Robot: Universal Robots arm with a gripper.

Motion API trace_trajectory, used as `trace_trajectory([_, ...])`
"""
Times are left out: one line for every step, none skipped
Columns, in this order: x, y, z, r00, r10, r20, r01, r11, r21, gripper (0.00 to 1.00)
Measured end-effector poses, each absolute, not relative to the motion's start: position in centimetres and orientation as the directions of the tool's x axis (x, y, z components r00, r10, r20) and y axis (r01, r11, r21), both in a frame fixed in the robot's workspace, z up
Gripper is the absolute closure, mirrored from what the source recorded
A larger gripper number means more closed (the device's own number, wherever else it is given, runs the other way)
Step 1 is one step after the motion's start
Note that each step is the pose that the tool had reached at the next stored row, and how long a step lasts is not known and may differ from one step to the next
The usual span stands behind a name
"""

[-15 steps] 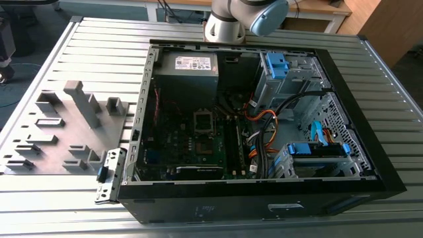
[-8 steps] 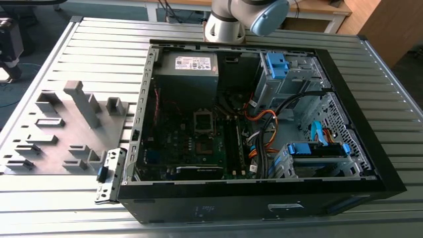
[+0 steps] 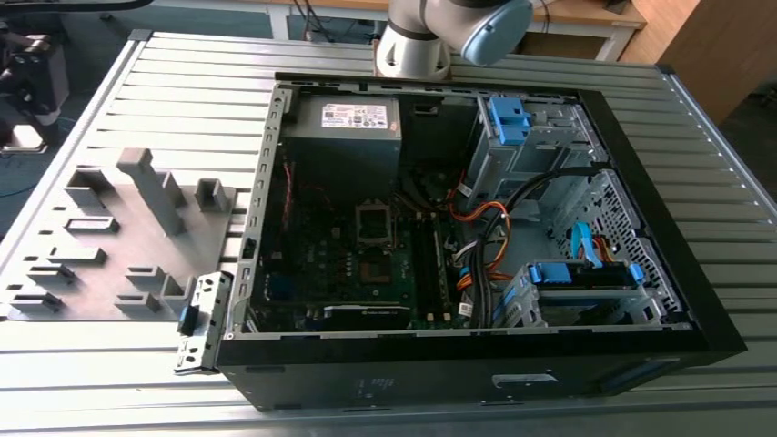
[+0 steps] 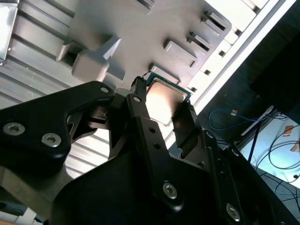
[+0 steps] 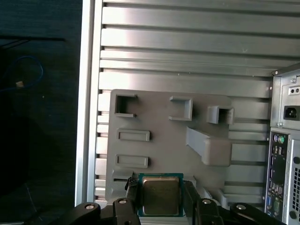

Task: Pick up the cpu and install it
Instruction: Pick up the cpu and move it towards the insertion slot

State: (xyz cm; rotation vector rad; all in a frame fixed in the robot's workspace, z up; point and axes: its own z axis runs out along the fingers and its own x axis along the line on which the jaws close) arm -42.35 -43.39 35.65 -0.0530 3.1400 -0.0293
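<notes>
The gripper [image 5: 161, 200] was clamped on the cpu [image 5: 161, 192], one finger [image 5: 132, 197] against each side edge. It held the chip over the grey fixture plate [image 5: 159, 140], which lay on the slatted table [image 3: 729, 182] at the exterior view's left of the open computer case [image 3: 680, 273].

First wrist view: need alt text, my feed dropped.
The black gripper grips a small square cpu, silver-topped with green edges, by opposite sides over a grey parts tray on the slatted metal table. A computer case stands beside it.
</notes>
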Motion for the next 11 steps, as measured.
trace_trajectory([-42.0, -43.4, 35.6, -0.999, -0.034, 0.0, -0.034, 0.999, -0.019, 0.53])
trace_trajectory([-41.7, -43.4, 35.7, -0.999, -0.034, 0.0, -0.034, 0.999, -0.019, 0.53])
trace_trajectory([-41.4, -43.4, 35.7, -0.999, -0.034, 0.001, -0.034, 0.999, -0.019, 0.53])
trace_trajectory([-41.0, -43.4, 35.7, -0.999, -0.034, 0.001, -0.034, 0.999, -0.019, 0.53])
trace_trajectory([-40.5, -43.4, 35.6, -0.999, -0.034, 0.002, -0.034, 0.999, -0.019, 0.53])
trace_trajectory([-40.1, -43.4, 35.7, -0.999, -0.034, 0.003, -0.034, 0.999, -0.019, 0.53])
trace_trajectory([-39.7, -43.4, 35.7, -0.999, -0.034, 0.004, -0.034, 0.999, -0.019, 0.53])
trace_trajectory([-39.3, -43.4, 35.6, -0.999, -0.034, 0.004, -0.034, 0.999, -0.018, 0.53])
trace_trajectory([-38.9, -43.4, 35.7, -0.999, -0.034, 0.005, -0.034, 0.999, -0.018, 0.53])
trace_trajectory([-38.5, -43.4, 35.7, -0.999, -0.034, 0.006, -0.034, 0.999, -0.019, 0.53])
trace_trajectory([-38.0, -43.4, 35.7, -0.999, -0.034, 0.007, -0.034, 0.999, -0.018, 0.53])
